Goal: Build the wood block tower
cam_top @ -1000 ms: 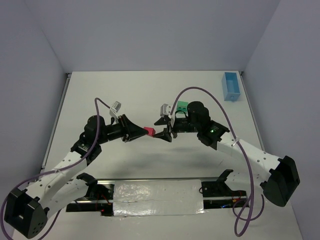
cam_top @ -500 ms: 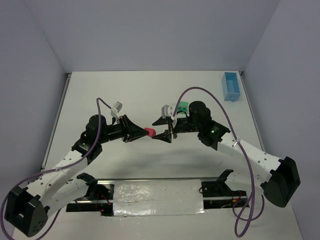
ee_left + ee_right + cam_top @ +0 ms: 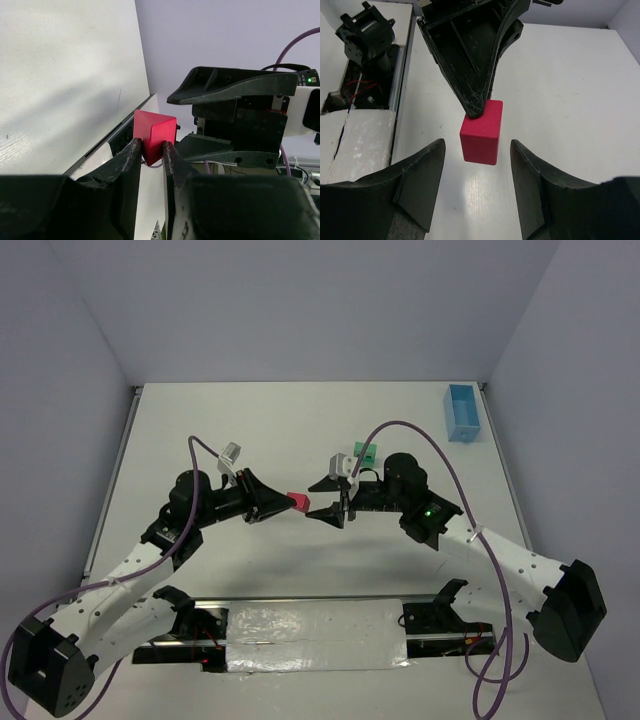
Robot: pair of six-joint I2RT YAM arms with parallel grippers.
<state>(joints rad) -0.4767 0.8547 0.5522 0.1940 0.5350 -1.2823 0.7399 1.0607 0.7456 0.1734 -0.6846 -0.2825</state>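
My left gripper is shut on the red wedge block and holds it above the table, pointing right. The block shows between its fingers in the left wrist view. My right gripper is open and faces the left one, its fingertips just to the right of the red block. In the right wrist view the red block hangs between and just beyond my open fingers, not touching them. A green block sits on the table behind the right wrist, partly hidden.
A light blue rectangular tray stands at the back right of the white table. The mounting rail with foil tape runs along the near edge between the arm bases.
My right arm has shifted slightly right and toward the front, its gripper still open beside the red block. My left gripper keeps hold of the block in nearly the same place.
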